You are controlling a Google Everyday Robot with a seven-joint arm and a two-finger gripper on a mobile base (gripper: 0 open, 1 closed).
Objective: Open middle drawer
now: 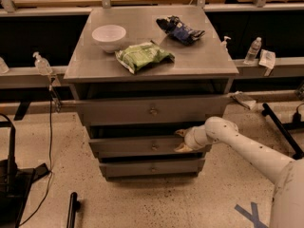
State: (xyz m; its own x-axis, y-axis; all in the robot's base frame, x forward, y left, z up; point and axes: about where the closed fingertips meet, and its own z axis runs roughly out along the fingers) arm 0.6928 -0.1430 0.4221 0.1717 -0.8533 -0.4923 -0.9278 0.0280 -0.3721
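Observation:
A grey cabinet holds three flat drawers with small round knobs. The middle drawer (137, 146) sits between the taller top drawer (152, 111) and the narrow bottom drawer (151, 167). Its knob (154, 147) shows at the centre. My gripper (181, 140) reaches in from the right on a white arm, at the right part of the middle drawer's front. One fingertip lies near the drawer's top edge and one lower on its face, with a gap between them. It holds nothing.
On the cabinet top (95, 63) lie a white bowl (109, 35), a green chip bag (143, 56) and a dark blue bag (180, 30). Bottles (252, 50) stand on the rail at the right. A black stand (9, 175) is on the floor at left.

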